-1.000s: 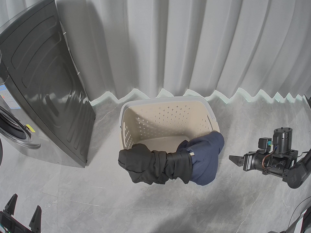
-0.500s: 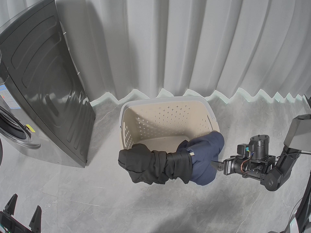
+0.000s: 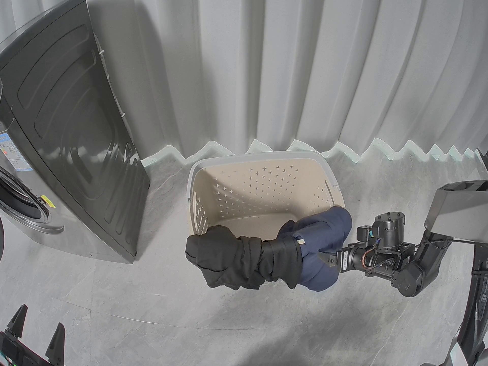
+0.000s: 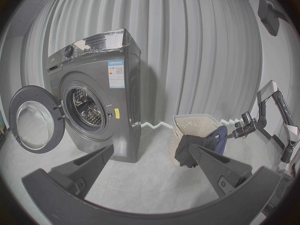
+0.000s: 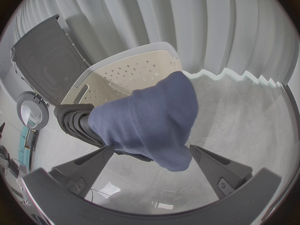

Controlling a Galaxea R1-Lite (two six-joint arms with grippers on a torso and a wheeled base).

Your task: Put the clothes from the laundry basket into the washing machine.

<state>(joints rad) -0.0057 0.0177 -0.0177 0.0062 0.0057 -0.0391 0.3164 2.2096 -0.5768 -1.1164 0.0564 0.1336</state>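
- Navy garment [image 3: 320, 250] and black garment [image 3: 239, 260] draped the laundry basket's [image 3: 264, 179] near rim.
- Right gripper [image 3: 325, 259], fingers spread, was against the navy garment's right side.
- Left gripper [image 3: 35, 326] sat open, near left.

We see the washing machine [image 4: 93, 88] at the left as grey painted metal with a soft satin sheen. Its drum [image 4: 86, 108] is bright perforated steel, and its door [image 4: 34, 121] holds glossy glass. The laundry basket [image 3: 264, 157] is matt beige plastic with a smooth paler rim and star-shaped holes punched in its walls. The black garment [image 3: 239, 260] is matt, creased cloth. The navy garment [image 5: 147, 116] is soft, faintly fuzzy knit. The floor [image 3: 178, 306] is smooth grey veined tile with a slight gloss, and the curtain [image 3: 284, 62] is matt white pleated fabric. On the right gripper [image 5: 150, 148], the fingers [image 5: 90, 167] look like dark matt plastic with ribbed tips.
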